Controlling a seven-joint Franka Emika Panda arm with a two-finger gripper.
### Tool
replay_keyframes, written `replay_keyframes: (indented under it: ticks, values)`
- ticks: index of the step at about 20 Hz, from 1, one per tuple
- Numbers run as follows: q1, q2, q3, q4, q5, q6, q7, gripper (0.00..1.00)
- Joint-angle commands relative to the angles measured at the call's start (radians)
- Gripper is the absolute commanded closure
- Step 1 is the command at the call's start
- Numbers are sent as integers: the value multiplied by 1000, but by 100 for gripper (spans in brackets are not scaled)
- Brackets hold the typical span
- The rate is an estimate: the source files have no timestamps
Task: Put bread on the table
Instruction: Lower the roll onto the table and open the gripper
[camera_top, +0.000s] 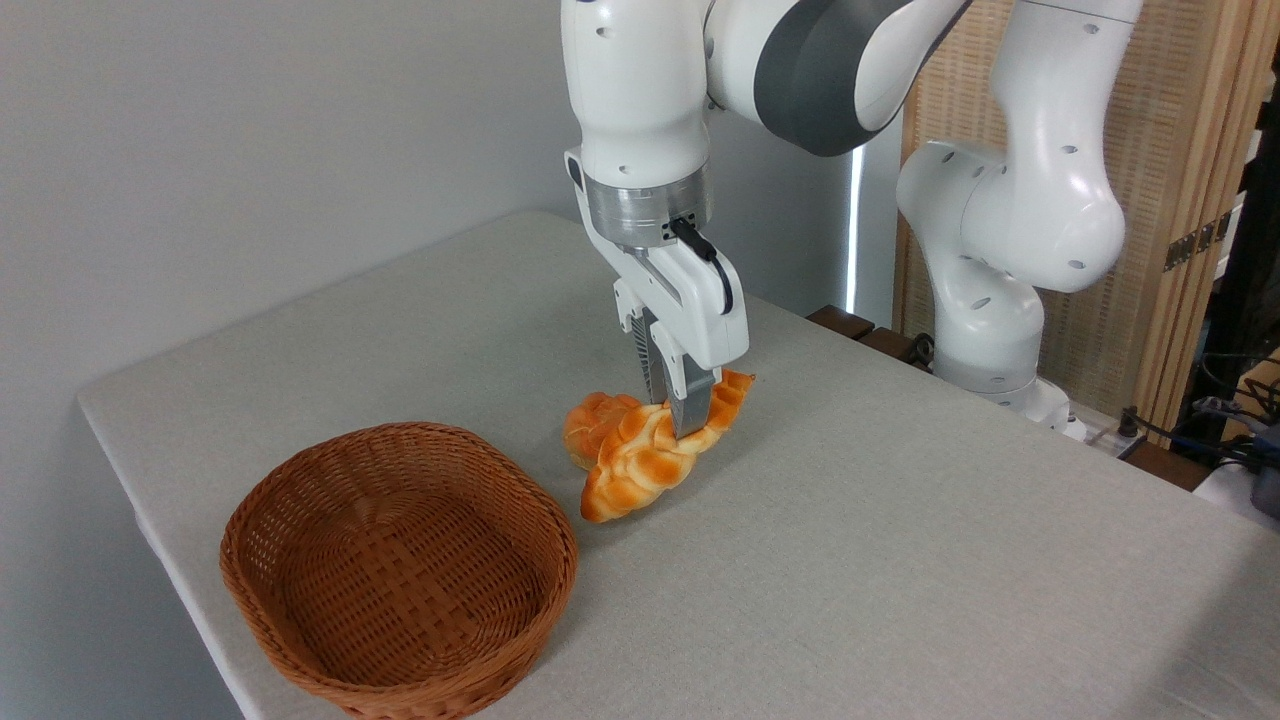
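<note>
The bread (645, 465) is a long, twisted loaf, orange and shiny, with pointy ends. It sits out on the bench (900, 520), not in the basket. Its near tip looks like it touches the cloth, while the far tip points up a little, so it seems tilted. The pincer (686, 425) is clamped on the middle of the loaf, one finger on each side. The loaf looks light and a bit slick because of its shine, and it may be squashy, so a hard squeeze could dent it. The middle is a good place to hold, since the bumps of the twist give the fingers something to catch and both ends balance. Just behind the loaf, touching it or nearly so, is a small round bun (592, 422). It could get bumped or rolled if the loaf slides that way. To the left and nearer the camera is a brown woven basket (400, 575), and it has nothing in it. The rest of the bench to the right is bare cloth, so there is plenty of room to let go there.
</note>
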Motion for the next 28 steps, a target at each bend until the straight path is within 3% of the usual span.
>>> replay_keyframes:
  ticks: [1, 8, 13, 26, 28]
  values:
    - [-14, -14, 18, -12, 17, -15, 15, 61]
    - [-14, -13, 20, -16, 18, -15, 16, 54]
    - [-14, -14, 20, -14, 18, -14, 15, 29]
    - [-14, -14, 20, -14, 17, -14, 12, 7]
    - [-14, -14, 20, -11, 15, -12, 3, 0]
